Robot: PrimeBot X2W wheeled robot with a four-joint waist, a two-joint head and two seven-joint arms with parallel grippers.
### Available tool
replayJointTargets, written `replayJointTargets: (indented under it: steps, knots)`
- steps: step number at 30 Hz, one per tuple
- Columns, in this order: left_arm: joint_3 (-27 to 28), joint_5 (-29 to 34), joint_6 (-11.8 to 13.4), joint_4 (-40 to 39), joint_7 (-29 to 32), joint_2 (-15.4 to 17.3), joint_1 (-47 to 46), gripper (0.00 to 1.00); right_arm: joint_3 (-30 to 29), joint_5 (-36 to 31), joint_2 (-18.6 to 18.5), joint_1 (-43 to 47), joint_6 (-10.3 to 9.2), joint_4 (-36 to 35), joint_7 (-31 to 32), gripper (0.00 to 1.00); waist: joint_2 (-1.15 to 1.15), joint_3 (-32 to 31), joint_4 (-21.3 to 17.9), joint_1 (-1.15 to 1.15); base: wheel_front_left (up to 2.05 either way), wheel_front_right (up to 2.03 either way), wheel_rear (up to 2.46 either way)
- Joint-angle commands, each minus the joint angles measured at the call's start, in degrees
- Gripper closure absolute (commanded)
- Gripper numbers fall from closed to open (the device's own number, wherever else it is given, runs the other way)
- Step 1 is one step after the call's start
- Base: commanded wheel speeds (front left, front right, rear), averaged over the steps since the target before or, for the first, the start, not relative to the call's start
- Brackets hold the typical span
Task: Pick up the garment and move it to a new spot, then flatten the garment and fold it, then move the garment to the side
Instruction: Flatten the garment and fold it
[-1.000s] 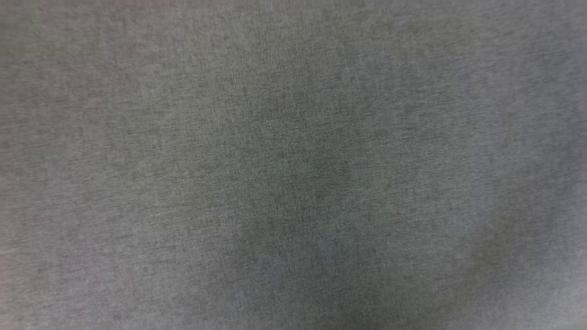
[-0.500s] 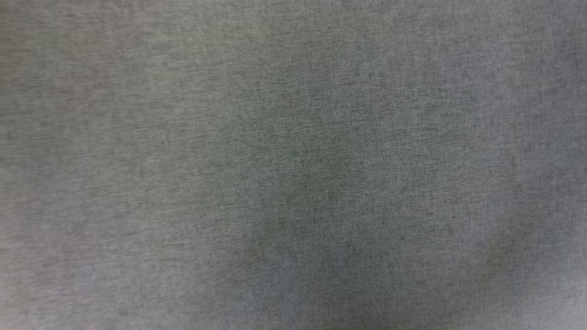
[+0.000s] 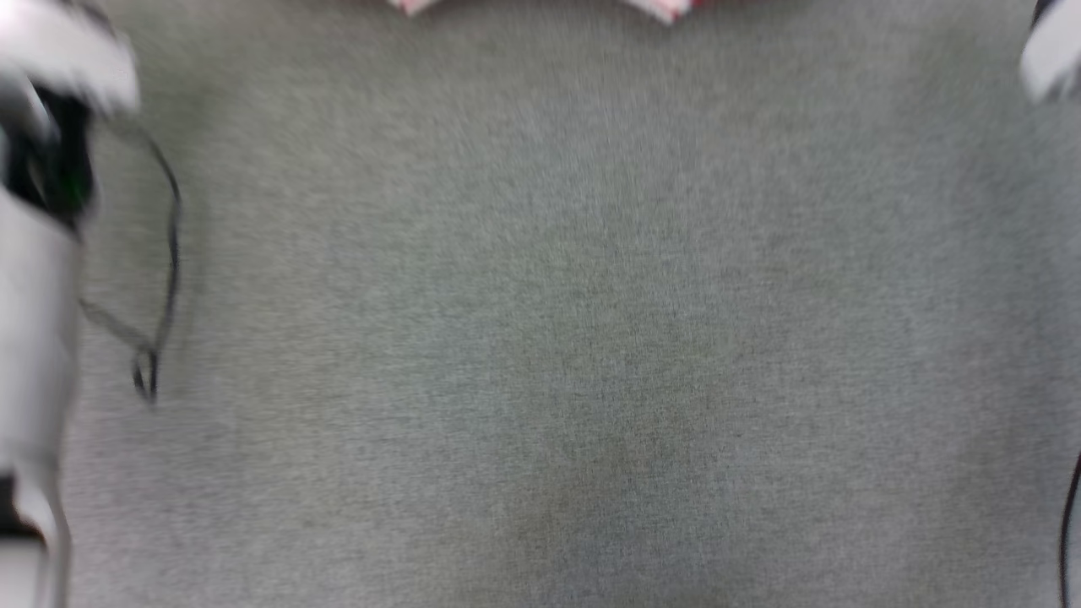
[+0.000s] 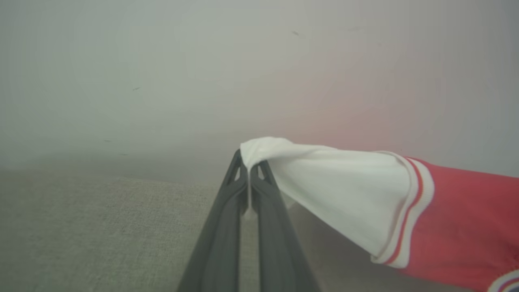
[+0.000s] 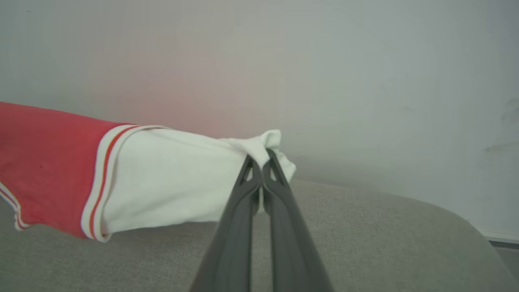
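Gripping the tip of one white sleeve, the left jaws are pressing shut on the garment [image 4: 344, 190], with the two dark left fingers [image 4: 221, 243] lying side by side along their length. In the left wrist view the sleeve is running away from that pinch toward the right and sloping down, passing its red-and-white striped trim into the red body [image 4: 466, 219]. A grey cloth-covered table [image 4: 101, 235] is lying beneath it and a pale wall [image 4: 121, 61] is standing behind.

The garment's long axis is running sleeve to sleeve, from the robot's left to its right, and it is hanging stretched between the two arms. In the blurred head view two pale corners of it are showing at the top edge [image 3: 667, 8], beyond the bare table. A pale left forearm [image 3: 34, 338] with a looping black cable [image 3: 169, 253] is showing at the left edge.

The right jaws are likewise clamping shut on the bunched tip of the other white sleeve [image 5: 170, 178], with the right fingers [image 5: 231, 243] closed together. From there the cloth is extending left in the right wrist view to the red body [image 5: 48, 162]. Whether its lower edge is touching the table cannot be told.
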Motion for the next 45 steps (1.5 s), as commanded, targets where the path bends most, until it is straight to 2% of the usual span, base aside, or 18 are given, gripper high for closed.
replayJointTargets:
  steps: [1, 6, 11, 19, 24, 30, 36, 37, 38, 39, 45]
  knots:
    - [0.4, -0.5, 0.1, -1.0, -0.5, 0.3, 3.8, 1.0, 0.0, 0.9, -0.7, 3.4, -0.06, -1.1, 0.1, 1.0, 0.0, -4.6, 1.2, 0.0, 0.0, 0.0, 0.0]
    - [1.8, -3.0, 1.9, -7.0, -0.2, 0.4, 19.2, 1.0, -0.3, 3.1, -2.4, 16.7, -0.08, -6.8, 1.7, 1.0, 0.0, -10.4, 1.7, 0.0, 0.0, 0.0, 0.0]
    - [2.6, -5.1, 6.0, -16.2, 2.0, 1.3, 33.8, 1.0, -3.2, 3.9, -2.2, 31.2, -0.08, -13.5, 4.1, 1.0, 0.0, -15.8, 2.5, 0.0, 0.0, 0.0, 0.0]
    - [4.1, -8.0, 15.3, -35.4, 8.1, 4.1, 55.7, 1.0, -10.2, 1.4, 2.4, 52.7, -0.08, -24.2, 12.9, 1.0, 0.0, -21.7, 2.9, 0.0, 0.0, 0.0, 0.0]
    - [4.3, -10.0, 20.6, -44.2, 11.8, 5.0, 68.0, 1.0, -13.2, -0.9, 6.9, 63.6, -0.08, -29.2, 18.5, 1.0, 0.0, -24.3, 2.7, 0.0, 0.0, 0.0, 0.0]
    - [3.8, -11.8, 25.0, -50.0, 16.2, 6.3, 79.0, 1.0, -16.4, -1.4, 10.5, 73.2, -0.08, -31.7, 23.7, 1.0, 0.0, -26.4, 3.1, 0.0, 0.0, 0.0, 0.0]
    - [1.4, -11.3, 27.1, -53.0, 19.0, 6.5, 83.8, 1.0, -16.9, -1.6, 11.7, 77.4, -0.08, -31.1, 25.7, 1.0, 0.0, -27.3, 3.9, 0.0, 0.0, 0.0, 0.0]
    - [0.9, -11.0, 27.2, -53.4, 19.0, 6.2, 83.6, 1.0, -16.9, -1.6, 11.7, 77.5, -0.08, -30.5, 25.9, 0.9, 0.0, -27.2, 4.2, 0.0, 0.0, 0.0, 0.0]
    - [0.3, -10.6, 27.2, -53.5, 19.0, 6.0, 83.1, 1.0, -16.9, -1.6, 11.6, 77.4, -0.08, -29.9, 25.8, 0.51, 0.0, -27.3, 4.5, 0.0, 0.0, 0.0, 0.0]
    - [-0.1, -10.4, 27.1, -53.8, 18.9, 5.6, 82.6, 1.0, -16.7, -1.7, 11.5, 76.6, -0.07, -29.8, 25.2, 0.0, 0.0, -27.3, 4.8, 0.0, 0.0, 0.0, 0.0]
    - [-2.0, -9.5, 26.2, -54.1, 18.8, 4.5, 80.4, 1.0, -17.3, -1.1, 10.7, 71.0, -0.06, -29.3, 21.9, 0.0, 0.0, -26.8, 6.0, 0.0, 0.0, 0.0, 0.0]
